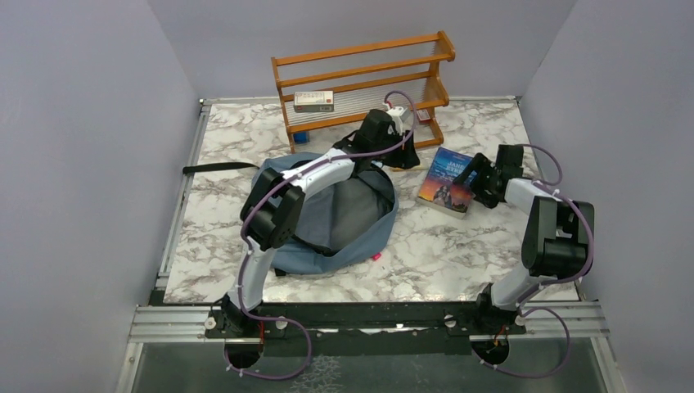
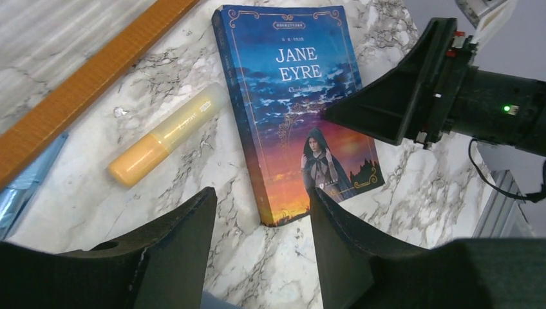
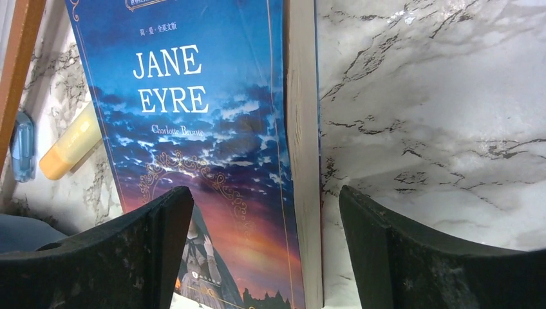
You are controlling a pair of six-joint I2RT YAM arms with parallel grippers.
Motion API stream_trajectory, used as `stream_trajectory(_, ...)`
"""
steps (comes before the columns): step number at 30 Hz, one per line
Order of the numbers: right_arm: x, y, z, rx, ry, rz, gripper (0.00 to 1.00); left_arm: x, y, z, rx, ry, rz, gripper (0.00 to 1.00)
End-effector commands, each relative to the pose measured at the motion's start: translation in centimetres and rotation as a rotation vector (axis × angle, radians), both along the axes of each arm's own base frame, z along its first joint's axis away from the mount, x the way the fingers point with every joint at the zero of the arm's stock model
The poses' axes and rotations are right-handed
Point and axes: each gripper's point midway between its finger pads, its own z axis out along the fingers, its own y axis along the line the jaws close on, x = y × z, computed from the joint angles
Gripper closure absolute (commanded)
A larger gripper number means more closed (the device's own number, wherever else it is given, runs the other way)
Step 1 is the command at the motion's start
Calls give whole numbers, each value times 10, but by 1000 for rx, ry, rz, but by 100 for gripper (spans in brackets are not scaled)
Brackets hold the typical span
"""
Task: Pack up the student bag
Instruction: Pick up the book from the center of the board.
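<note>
The dusty-blue student bag [image 1: 364, 237] lies open on the marble table, left of centre, partly under my left arm. A "Jane Eyre" book [image 1: 443, 182] lies flat to its right; it also shows in the left wrist view [image 2: 283, 96] and the right wrist view [image 3: 199, 129]. My left gripper [image 1: 394, 153] is open and empty, hovering past the bag's far rim, its jaws [image 2: 261, 196] just left of the book. My right gripper [image 1: 477, 178] is open and empty, low over the book's right edge [image 3: 264, 193], one finger on each side of that edge.
A yellow-orange tube [image 2: 167, 135] lies left of the book, also seen from the right wrist [image 3: 67, 145]. A wooden rack [image 1: 364, 82] at the back holds a white box [image 1: 313, 100]. A small blue item [image 1: 301, 137] sits under it. The bag's black strap [image 1: 217, 168] trails left.
</note>
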Motion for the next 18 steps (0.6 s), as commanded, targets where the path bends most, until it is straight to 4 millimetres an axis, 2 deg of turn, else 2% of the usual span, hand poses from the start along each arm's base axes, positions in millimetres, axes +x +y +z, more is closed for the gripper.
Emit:
stream_trajectory(1, 1, 3, -7, 13, -5, 16, 12, 10, -20, 5, -54, -16, -12, 42)
stream_trajectory(5, -2, 3, -16, 22, 7, 2, 18, 16, -25, -8, -39, -11, -8, 37)
stream_trajectory(11, -8, 0, -38, 16, 58, -29, 35, 22, -34, -27, -37, 27, -17, 35)
stream_trajectory(15, -14, -2, -47, 11, 69, -52, 51, 24, -42, -40, -32, 48, -25, 35)
stream_trajectory(18, -20, -3, -52, 27, 86, -60, 69, 25, -48, -47, -26, 57, -24, 35)
